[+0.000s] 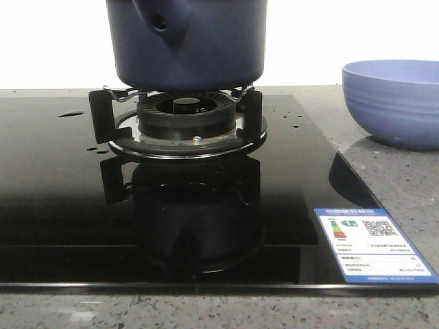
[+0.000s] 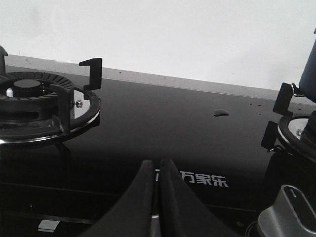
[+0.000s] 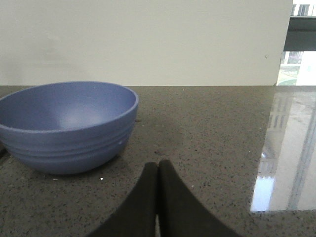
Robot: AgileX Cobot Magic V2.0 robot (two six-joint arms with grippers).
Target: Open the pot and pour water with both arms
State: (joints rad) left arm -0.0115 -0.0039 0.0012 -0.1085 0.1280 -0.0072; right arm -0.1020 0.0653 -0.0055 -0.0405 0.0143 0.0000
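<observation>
The dark navy-blue pot (image 1: 199, 48) stands on the burner grate (image 1: 180, 113) of the black glass stove; its stubby side handle with a round hole (image 1: 163, 24) faces the camera. Its top and lid are cut off by the frame. A sliver of the pot (image 2: 310, 69) shows in the left wrist view. My left gripper (image 2: 157, 163) is shut and empty, low over the stove glass between the two burners. My right gripper (image 3: 158, 164) is shut and empty, low over the stone counter beside the periwinkle bowl (image 3: 66, 123). Neither gripper shows in the front view.
The periwinkle ribbed bowl (image 1: 394, 99) sits on the grey counter right of the stove. A second burner (image 2: 34, 101) lies left of the left gripper. A silver stove knob (image 2: 286, 212) is right of that gripper. An energy label (image 1: 374, 243) sticks on the glass's front right corner.
</observation>
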